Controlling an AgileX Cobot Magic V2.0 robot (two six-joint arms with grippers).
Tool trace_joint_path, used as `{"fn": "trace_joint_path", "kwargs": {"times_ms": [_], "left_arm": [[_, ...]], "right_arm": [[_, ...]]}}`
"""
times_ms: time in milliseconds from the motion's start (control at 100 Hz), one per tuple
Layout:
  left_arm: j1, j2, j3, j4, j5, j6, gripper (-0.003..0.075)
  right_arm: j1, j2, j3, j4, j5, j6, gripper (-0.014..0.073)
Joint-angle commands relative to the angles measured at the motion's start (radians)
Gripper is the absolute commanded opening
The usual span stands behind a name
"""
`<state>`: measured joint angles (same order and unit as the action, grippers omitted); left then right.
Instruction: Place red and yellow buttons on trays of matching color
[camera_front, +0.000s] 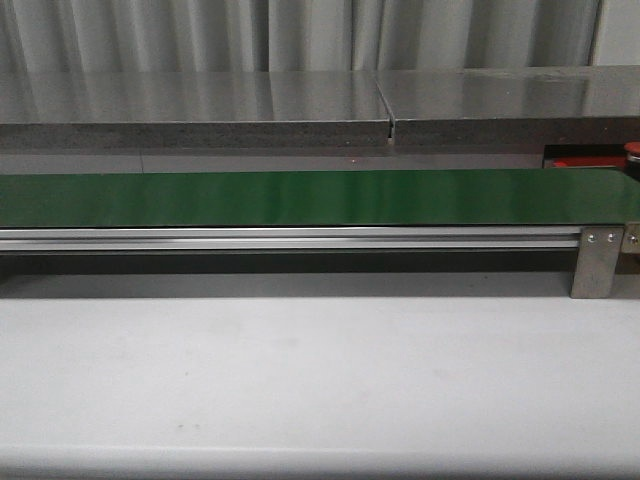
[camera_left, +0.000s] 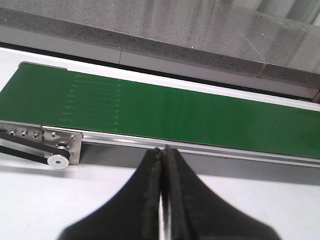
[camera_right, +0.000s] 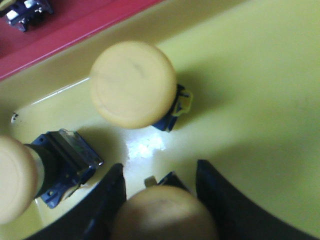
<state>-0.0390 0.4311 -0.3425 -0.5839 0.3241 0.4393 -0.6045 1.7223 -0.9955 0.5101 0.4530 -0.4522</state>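
Observation:
In the right wrist view my right gripper (camera_right: 161, 175) is over the yellow tray (camera_right: 250, 100), its jaws shut on the cap of a yellow button (camera_right: 162, 212). Two more yellow buttons lie in that tray, one (camera_right: 132, 84) just ahead and one (camera_right: 15, 177) to the side. The red tray (camera_right: 75, 25) borders it. In the front view a strip of the red tray (camera_front: 585, 160) and a dark-red button (camera_front: 632, 152) show at the far right behind the belt. My left gripper (camera_left: 162, 150) is shut and empty over the white table.
A long green belt (camera_front: 300, 197) on an aluminium rail runs across the table, with a metal bracket (camera_front: 597, 262) at its right end. A grey stone ledge (camera_front: 300, 110) lies behind it. A small metal-and-black part (camera_right: 25, 12) sits in the red tray.

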Motion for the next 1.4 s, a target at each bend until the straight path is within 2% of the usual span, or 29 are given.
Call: {"fn": "trace_joint_path", "kwargs": {"times_ms": [0, 130, 200, 270, 410, 510, 810, 1200, 1390], "left_arm": [[-0.009, 0.003, -0.026, -0.021, -0.068, 0.0, -0.0019], [-0.009, 0.003, -0.026, -0.021, -0.068, 0.0, -0.0019], [-0.009, 0.003, -0.026, -0.021, -0.068, 0.0, -0.0019], [-0.009, 0.003, -0.026, -0.021, -0.068, 0.0, -0.0019], [-0.009, 0.003, -0.026, -0.021, -0.068, 0.0, -0.0019], [-0.009, 0.003, -0.026, -0.021, -0.068, 0.0, -0.0019], [-0.009, 0.003, -0.026, -0.021, -0.068, 0.0, -0.0019], [-0.009, 0.003, -0.026, -0.021, -0.068, 0.0, -0.0019], [-0.009, 0.003, -0.026, -0.021, -0.068, 0.0, -0.0019]], "right_arm": [[0.002, -0.025, -0.021, 0.017, -0.046, -0.012, 0.0174], [0.002, -0.007, -0.021, 0.017, -0.038, -0.012, 0.018], [0.002, -0.005, -0.021, 0.017, -0.034, -0.012, 0.021], [0.002, -0.005, -0.021, 0.017, -0.034, -0.012, 0.0275], [0.002, -0.012, -0.021, 0.017, -0.033, -0.013, 0.0461], [0.002, -0.031, -0.026, 0.017, -0.028, -0.013, 0.0512], [0.037, -0.203, -0.026, 0.051, -0.05, -0.013, 0.0512], [0.349, -0.523, -0.014, 0.05, -0.053, -0.06, 0.051], [0.494, -0.708, 0.087, 0.05, -0.035, -0.073, 0.0509]]}}
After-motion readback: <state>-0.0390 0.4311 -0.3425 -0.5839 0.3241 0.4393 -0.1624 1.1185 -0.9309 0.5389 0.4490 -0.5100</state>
